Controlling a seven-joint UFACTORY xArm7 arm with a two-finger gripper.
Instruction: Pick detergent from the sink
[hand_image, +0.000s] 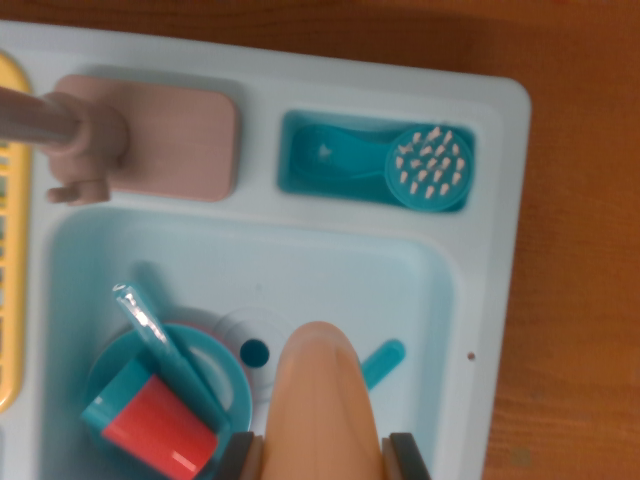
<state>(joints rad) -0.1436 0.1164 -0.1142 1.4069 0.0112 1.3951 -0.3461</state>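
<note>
From the wrist view, the claw (322, 455) sits at six o'clock, its two dark fingers (408, 458) pressed against either side of a peach-coloured bottle (318, 400), which I take to be the detergent. So the claw is closed narrow on the bottle, whose rounded top points up toward the middle of the sink (300, 260).

By my reading, the grasp looks made and the carry is the step in hand. The next move calls for a steady carry onward, clear above the basin, keeping the grip firm so the smooth bottle does not slip.

Around it things are crowded. At eight o'clock a red cup (155, 425) lies on a teal plate (215, 360) with a clear stick (140, 312) across it, just beside the bottle. A teal handle (383, 362) pokes out at four o'clock, close behind the bottle. The drain (255, 352) lies near the bottle's upper left.

The basin's far wall runs across at twelve o'clock, with the tap (90, 135) at ten and a brush (428, 168) in its tray at one. Open room lies upward and toward two o'clock; the wooden desk (580, 300) shows beyond the sink's edge at three.
</note>
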